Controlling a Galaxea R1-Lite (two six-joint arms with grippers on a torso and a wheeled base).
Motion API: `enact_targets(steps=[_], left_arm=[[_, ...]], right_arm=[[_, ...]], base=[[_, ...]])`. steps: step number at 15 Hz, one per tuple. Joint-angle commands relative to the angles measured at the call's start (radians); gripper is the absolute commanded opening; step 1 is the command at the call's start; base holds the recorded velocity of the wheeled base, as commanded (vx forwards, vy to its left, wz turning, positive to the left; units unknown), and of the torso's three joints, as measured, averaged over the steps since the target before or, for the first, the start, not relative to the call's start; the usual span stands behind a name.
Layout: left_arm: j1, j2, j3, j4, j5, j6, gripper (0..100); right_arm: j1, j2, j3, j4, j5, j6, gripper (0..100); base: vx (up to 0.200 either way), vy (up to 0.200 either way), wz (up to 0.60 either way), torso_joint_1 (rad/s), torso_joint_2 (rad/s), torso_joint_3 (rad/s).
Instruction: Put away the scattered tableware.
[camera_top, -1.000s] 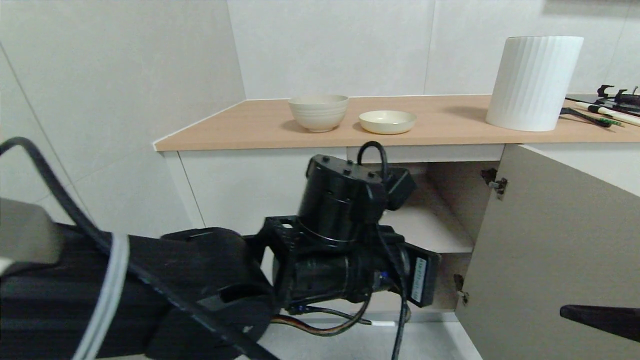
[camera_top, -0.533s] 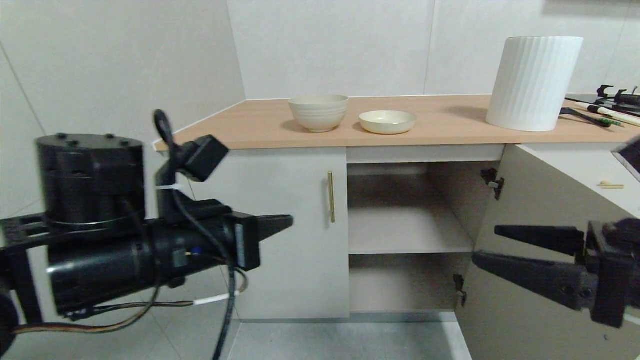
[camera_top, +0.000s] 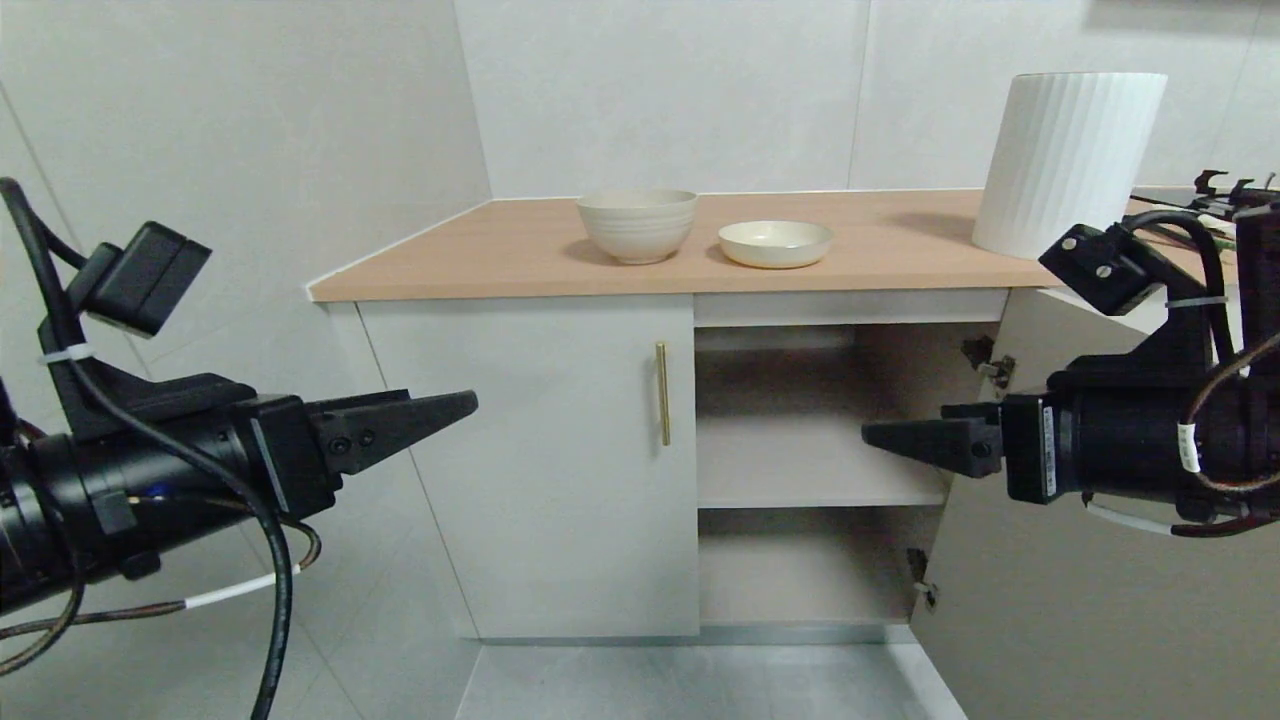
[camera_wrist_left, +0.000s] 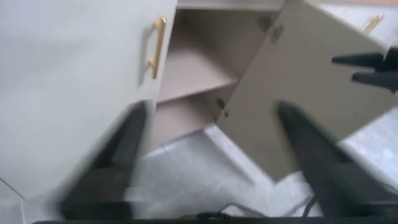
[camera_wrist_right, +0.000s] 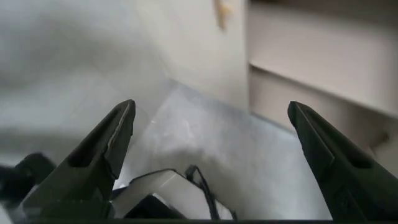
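Moved since a second ago: black left gripper (camera_top: 465, 405), now at the left, and black right gripper (camera_top: 870, 436), now in from the right; jaws of both spread wide, holding nothing. Behind, pale two-door cabinet (camera_top: 540, 460) with open right door (camera_top: 1050, 600) and inner shelf (camera_top: 800, 460). Farthest, on wooden countertop (camera_top: 900, 255): ribbed cream bowl (camera_top: 637, 225) just beside shallow cream dish (camera_top: 775, 243), both ungrasped. Risk: clipping the open door or tall white ribbed canister (camera_top: 1065, 165) when raising the right arm.
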Motion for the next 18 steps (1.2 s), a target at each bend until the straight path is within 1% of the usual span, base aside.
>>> enact_targets(steps=[1, 2, 5, 8, 10, 12, 14, 18], left_arm=[[0.003, -0.005, -0.015, -0.001, 0.003, -0.009, 100], [0.003, -0.011, -0.024, -0.001, 0.003, -0.013, 100], [0.003, -0.008, -0.027, -0.001, 0.001, -0.015, 100], [0.003, -0.010, -0.029, -0.001, -0.002, -0.013, 100], [0.005, -0.008, -0.029, 0.001, -0.002, -0.013, 100], [0.005, -0.003, -0.029, 0.001, -0.004, -0.013, 100], [0.005, -0.003, -0.030, 0.001, -0.004, -0.013, 100], [0.016, -0.002, -0.035, 0.002, -0.004, -0.015, 100]], right_arm=[[0.000, 0.024, -0.068, 0.055, -0.030, 0.036, 100], [0.005, 0.027, -0.099, 0.092, -0.056, 0.075, 100], [0.005, 0.025, -0.104, 0.095, -0.079, 0.079, 100], [0.006, 0.021, -0.101, 0.098, -0.077, 0.079, 100], [0.006, 0.019, -0.099, 0.099, -0.077, 0.077, 100], [0.025, 0.007, -0.091, 0.099, -0.077, 0.077, 100], [0.026, -0.001, -0.067, 0.089, -0.068, 0.075, 100], [0.026, -0.008, -0.062, 0.089, -0.073, 0.074, 100]], base=[[0.000, 0.000, 0.00, 0.000, 0.00, 0.000], [0.000, 0.000, 0.00, 0.000, 0.00, 0.000], [0.000, 0.000, 0.00, 0.000, 0.00, 0.000], [0.000, 0.000, 0.00, 0.000, 0.00, 0.000], [0.200, 0.000, 0.00, 0.002, 0.00, 0.000], [0.200, 0.000, 0.00, 0.005, 0.00, 0.005], [0.200, 0.000, 0.00, 0.010, 0.00, 0.007], [0.200, 0.000, 0.00, 0.005, 0.00, 0.001]])
